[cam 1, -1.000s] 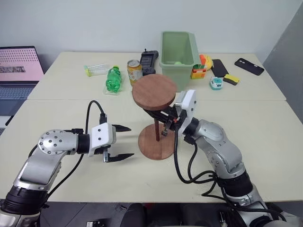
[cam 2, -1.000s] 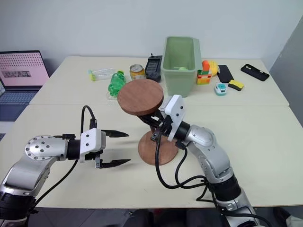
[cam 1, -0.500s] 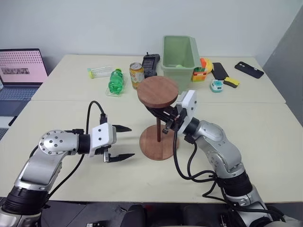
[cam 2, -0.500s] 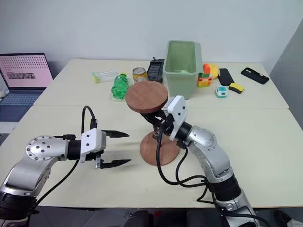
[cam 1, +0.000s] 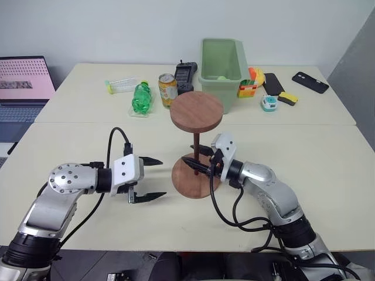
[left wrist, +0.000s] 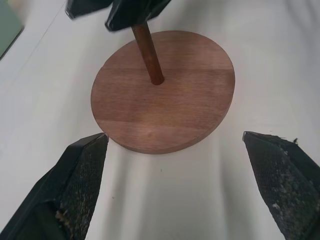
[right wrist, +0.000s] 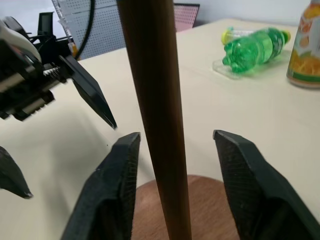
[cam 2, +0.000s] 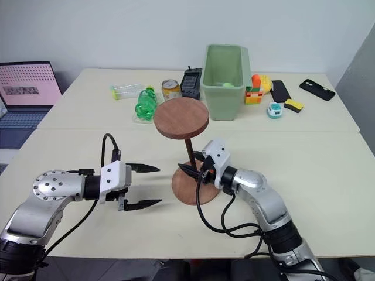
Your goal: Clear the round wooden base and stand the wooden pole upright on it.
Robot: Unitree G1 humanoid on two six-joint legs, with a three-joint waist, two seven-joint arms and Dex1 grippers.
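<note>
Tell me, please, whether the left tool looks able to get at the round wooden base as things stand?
Probably yes: the left tool stands open beside the round wooden base, bare table between them; only the right tool sits at the wooden pole.

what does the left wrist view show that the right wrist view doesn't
Left wrist view: the whole round wooden base with the pole seated in its centre hole, and the right pincer's tips astride the pole.

Right wrist view: a green bottle lying on the table, an orange can, and the left pincer, open.

Both: the pole standing on the base, on the pale table, the right pincer open around it.
</note>
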